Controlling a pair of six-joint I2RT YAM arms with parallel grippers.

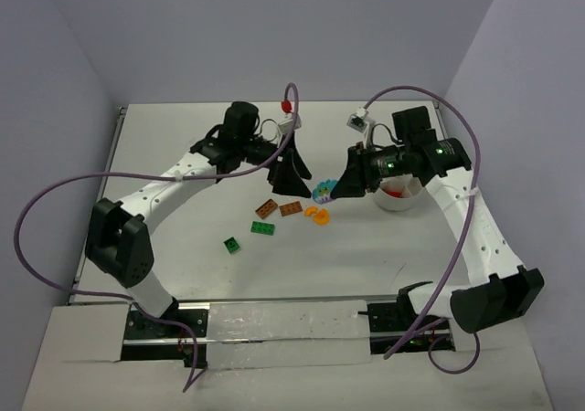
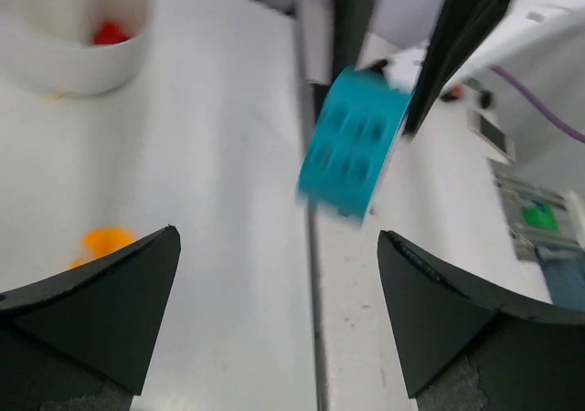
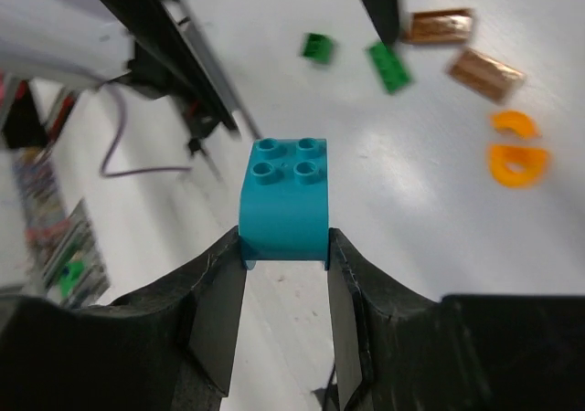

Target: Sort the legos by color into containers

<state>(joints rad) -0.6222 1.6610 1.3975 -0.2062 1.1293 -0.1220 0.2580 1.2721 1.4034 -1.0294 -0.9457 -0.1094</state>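
Observation:
My right gripper (image 1: 340, 190) is shut on a teal brick (image 3: 284, 196), studs facing away, and holds it above the table beside the white bowl (image 1: 399, 194). The brick also shows in the top view (image 1: 322, 192) and in the left wrist view (image 2: 355, 142). My left gripper (image 1: 294, 181) is open and empty, its jaws wide apart (image 2: 279, 237), just left of the teal brick. Two brown plates (image 1: 266, 208) (image 1: 291, 208), two green bricks (image 1: 264, 227) (image 1: 232, 245) and orange curved pieces (image 1: 316, 215) lie on the table. A red piece (image 2: 111, 35) lies in the bowl (image 2: 82, 59).
The white table (image 1: 183, 155) has grey walls close at the back and sides. Purple cables loop from both arms. The loose pieces lie in front of the two grippers, near the table's middle. In the right wrist view the green bricks (image 3: 390, 67) and brown plates (image 3: 485, 73) lie beyond the held brick.

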